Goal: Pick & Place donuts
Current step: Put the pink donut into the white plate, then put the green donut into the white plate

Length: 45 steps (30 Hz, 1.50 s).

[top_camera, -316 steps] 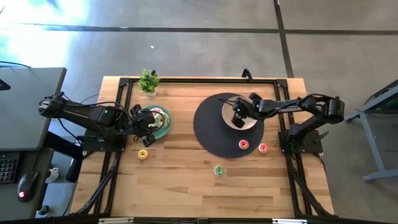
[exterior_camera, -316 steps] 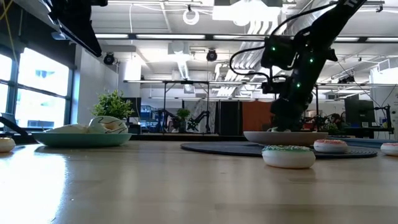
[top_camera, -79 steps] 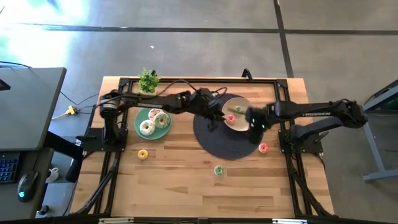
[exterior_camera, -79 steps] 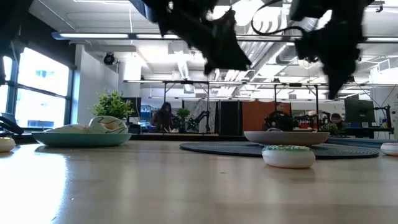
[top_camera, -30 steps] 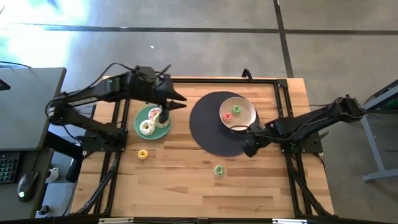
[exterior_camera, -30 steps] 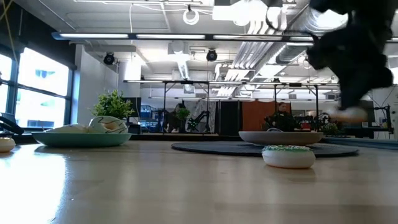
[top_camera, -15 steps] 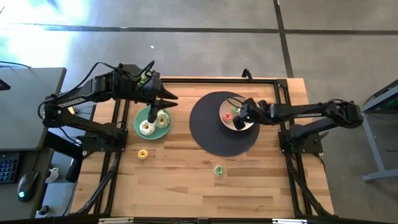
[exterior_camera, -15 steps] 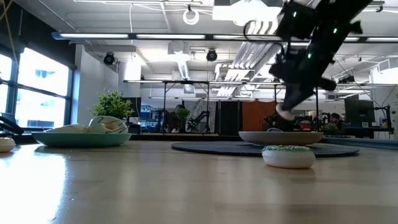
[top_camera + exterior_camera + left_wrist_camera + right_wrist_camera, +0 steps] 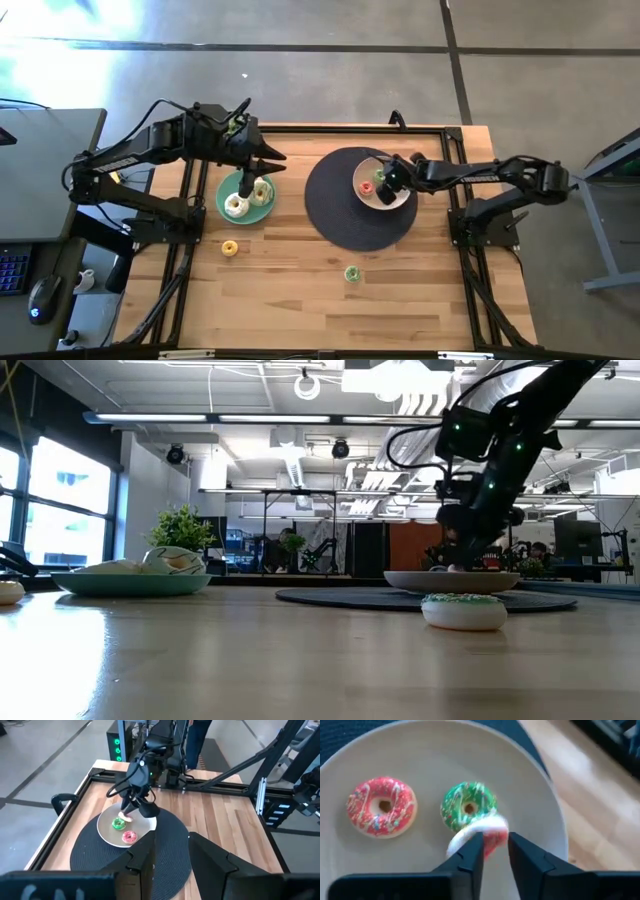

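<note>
right gripper [image 9: 495, 851] pinches a pink donut [image 9: 477, 836] low over the beige plate [image 9: 400, 195] near the counter's far right; best released beside the green donut [image 9: 468, 810], not atop. left gripper [image 9: 172, 851], spread, hovers far left.

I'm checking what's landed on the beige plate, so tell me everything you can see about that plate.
The beige plate is round, shallow and smooth, and sits flat on the round dark mat near the table's far right. A red donut and a green donut lie on it side by side. The right end effector is low over it with a pink-and-white donut between its fingers, against the green one. Whether that donut touches the plate is unclear.
</note>
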{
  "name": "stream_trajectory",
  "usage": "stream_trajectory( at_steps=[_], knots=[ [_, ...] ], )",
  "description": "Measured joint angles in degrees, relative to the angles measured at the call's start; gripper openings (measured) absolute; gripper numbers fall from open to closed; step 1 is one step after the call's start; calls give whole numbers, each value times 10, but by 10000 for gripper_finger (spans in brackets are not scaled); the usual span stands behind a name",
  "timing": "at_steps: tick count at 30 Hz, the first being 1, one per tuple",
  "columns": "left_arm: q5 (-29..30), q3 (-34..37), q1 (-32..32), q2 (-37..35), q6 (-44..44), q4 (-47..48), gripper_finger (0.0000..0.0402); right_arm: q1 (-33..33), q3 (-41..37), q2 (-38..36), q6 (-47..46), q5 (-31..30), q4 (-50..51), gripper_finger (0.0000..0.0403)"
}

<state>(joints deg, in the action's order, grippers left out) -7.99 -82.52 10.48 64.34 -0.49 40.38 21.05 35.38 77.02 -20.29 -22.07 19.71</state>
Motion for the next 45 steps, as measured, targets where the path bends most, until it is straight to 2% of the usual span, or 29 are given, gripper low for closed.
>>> stream_trajectory(
  at_steps=[6,12,17,19,21,25,31,35,39,45],
  knots=[
    [0,0,0,0,0,1,114,4,4,-3,13,7,-2,145],
    [-4,0,0,0,0,4,114,-35,47,-3,13,91,-7,179],
    [-5,0,0,0,0,14,114,-132,63,-3,21,199,-57,177],
    [-5,0,0,0,0,17,114,-182,60,-3,55,245,-75,172],
    [-5,0,0,0,1,17,114,-234,57,-3,84,266,-93,169],
    [-5,0,0,0,1,17,114,-334,35,3,99,249,-204,163],
    [-5,0,0,0,2,17,114,-431,23,85,89,118,-380,142],
    [-9,0,0,0,2,18,114,-454,23,164,70,123,-430,128],
    [-41,0,0,0,2,18,114,-460,38,226,67,144,-439,122],
    [-59,0,0,0,0,18,114,-452,48,238,101,127,-420,123]
  ],
)
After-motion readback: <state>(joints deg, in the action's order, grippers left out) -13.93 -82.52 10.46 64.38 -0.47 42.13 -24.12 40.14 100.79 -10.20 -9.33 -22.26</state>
